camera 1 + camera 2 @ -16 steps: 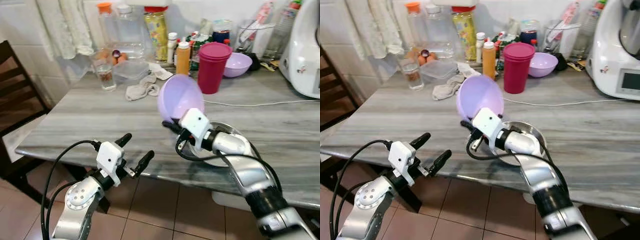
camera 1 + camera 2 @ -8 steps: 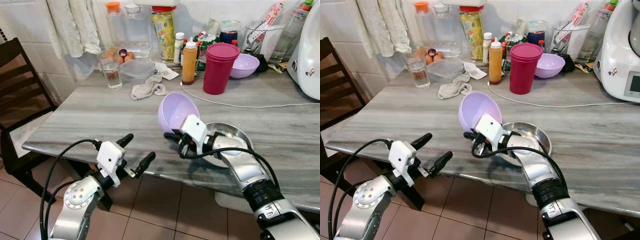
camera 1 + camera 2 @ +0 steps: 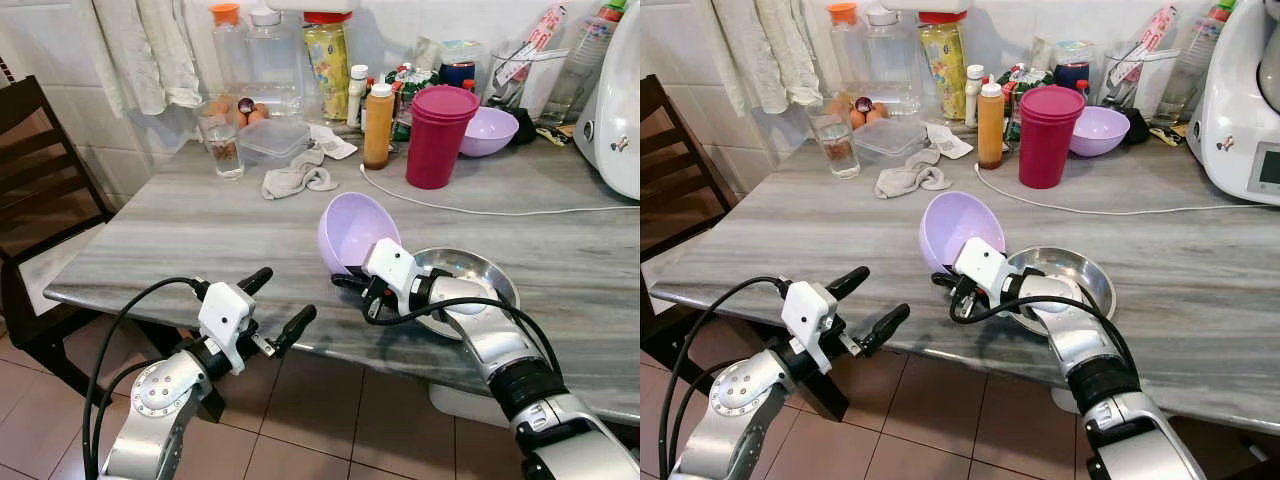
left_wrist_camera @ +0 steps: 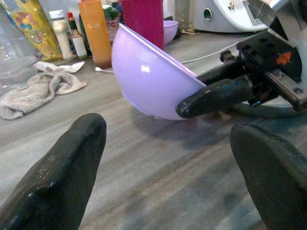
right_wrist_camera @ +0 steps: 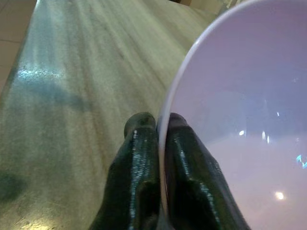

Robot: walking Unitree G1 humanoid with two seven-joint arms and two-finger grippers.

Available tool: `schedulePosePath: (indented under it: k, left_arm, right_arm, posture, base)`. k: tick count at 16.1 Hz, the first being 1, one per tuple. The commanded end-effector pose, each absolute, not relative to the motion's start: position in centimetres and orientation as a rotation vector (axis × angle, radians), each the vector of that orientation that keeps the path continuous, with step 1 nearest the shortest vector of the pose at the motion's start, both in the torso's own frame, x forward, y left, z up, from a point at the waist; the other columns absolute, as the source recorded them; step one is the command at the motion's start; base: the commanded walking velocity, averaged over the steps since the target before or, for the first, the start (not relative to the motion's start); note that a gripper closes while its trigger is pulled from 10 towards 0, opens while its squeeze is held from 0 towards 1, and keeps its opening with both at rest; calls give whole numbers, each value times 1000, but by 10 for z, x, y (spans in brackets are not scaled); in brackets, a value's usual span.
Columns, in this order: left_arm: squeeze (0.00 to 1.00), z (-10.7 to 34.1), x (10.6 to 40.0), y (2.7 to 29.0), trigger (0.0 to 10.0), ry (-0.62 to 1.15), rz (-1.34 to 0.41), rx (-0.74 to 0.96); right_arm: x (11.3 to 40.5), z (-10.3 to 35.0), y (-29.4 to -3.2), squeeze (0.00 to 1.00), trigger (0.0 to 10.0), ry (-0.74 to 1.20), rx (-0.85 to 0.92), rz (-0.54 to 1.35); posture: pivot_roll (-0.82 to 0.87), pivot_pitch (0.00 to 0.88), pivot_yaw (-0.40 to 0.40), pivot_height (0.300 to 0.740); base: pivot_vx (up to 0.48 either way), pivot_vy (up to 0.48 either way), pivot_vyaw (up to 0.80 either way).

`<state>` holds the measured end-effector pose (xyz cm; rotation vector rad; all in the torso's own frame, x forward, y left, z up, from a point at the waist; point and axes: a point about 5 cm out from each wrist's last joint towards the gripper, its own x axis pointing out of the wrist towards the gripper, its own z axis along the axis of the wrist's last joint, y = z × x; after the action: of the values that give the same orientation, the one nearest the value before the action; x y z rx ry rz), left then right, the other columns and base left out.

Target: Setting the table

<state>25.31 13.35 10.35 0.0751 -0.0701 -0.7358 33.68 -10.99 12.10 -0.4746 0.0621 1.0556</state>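
A lilac plastic bowl (image 3: pixel 354 229) hangs tilted just over the grey table (image 3: pixel 180 235) near its front edge, opening turned toward me. My right gripper (image 3: pixel 347 279) is shut on the bowl's rim; in the right wrist view the two fingers (image 5: pixel 139 158) pinch the rim (image 5: pixel 165 129) between them. Right beside the bowl lies a shiny steel bowl (image 3: pixel 470 281) on the table. My left gripper (image 3: pixel 276 301) stands open above the table's front edge, holding nothing, and its wrist view looks at the lilac bowl (image 4: pixel 148 81).
Along the back wall stand a magenta tumbler (image 3: pixel 437 135), an orange bottle (image 3: pixel 377 111), a second lilac bowl (image 3: pixel 487 130), a glass (image 3: pixel 225 152), a clear container (image 3: pixel 272 138) and bottles. A rag (image 3: pixel 292 180) and white cable (image 3: pixel 480 209) lie mid-table. A dark chair (image 3: pixel 40 170) stands left, a white appliance (image 3: pixel 622 110) right.
The right gripper has lowered the lilac bowl toward the table and tipped it more level. The camera has moved only slightly. The left arm has barely moved.
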Motion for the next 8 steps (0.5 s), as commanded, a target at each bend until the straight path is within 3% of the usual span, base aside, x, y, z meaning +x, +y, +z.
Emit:
schedulePosePath:
  k: [1, 2, 8]
  left_arm:
    - [0, 104, 252, 136, 10000, -63, -746, 97]
    - [0, 104, 252, 136, 10000, -61, -742, 101]
    - [0, 103, 253, 136, 10000, -54, -742, 102]
  right_arm:
    - [340, 126, -108, 933, 10000, 48, -498, 1073]
    - [340, 127, -108, 1000, 10000, 44, -501, 1076]
    - [342, 132, -107, 1000, 10000, 6, -530, 1066]
  posture:
    - [-214, 29, 92, 740]
    - [-214, 29, 92, 740]
    - [-214, 24, 96, 740]
  base:
    - [0, 0, 0]
    - [0, 0, 0]
    - [0, 0, 0]
